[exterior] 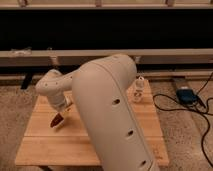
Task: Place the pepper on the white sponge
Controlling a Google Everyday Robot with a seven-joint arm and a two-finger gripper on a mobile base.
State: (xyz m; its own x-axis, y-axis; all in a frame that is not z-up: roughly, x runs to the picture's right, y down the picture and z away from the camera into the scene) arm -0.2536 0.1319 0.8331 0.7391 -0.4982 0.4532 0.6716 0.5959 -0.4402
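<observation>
Filling the middle of the view, the robot's big white arm [111, 107] rises from the bottom edge, bends over and reaches down to the left. Under it stands a pale wooden surface [42, 147] made of planks, set on a speckled floor [187, 137] with a dark wall behind. A flat blue box [185, 95] lies on the floor to the right, well apart from the surface. A small white bottle-like thing [139, 90] stands upright near the surface's far right corner. At the arm's end the claw [58, 119] points down over the left part of the surface, pinching the pepper [55, 121], a slim dark red thing that hangs tilted at its tip, just above the wood
</observation>
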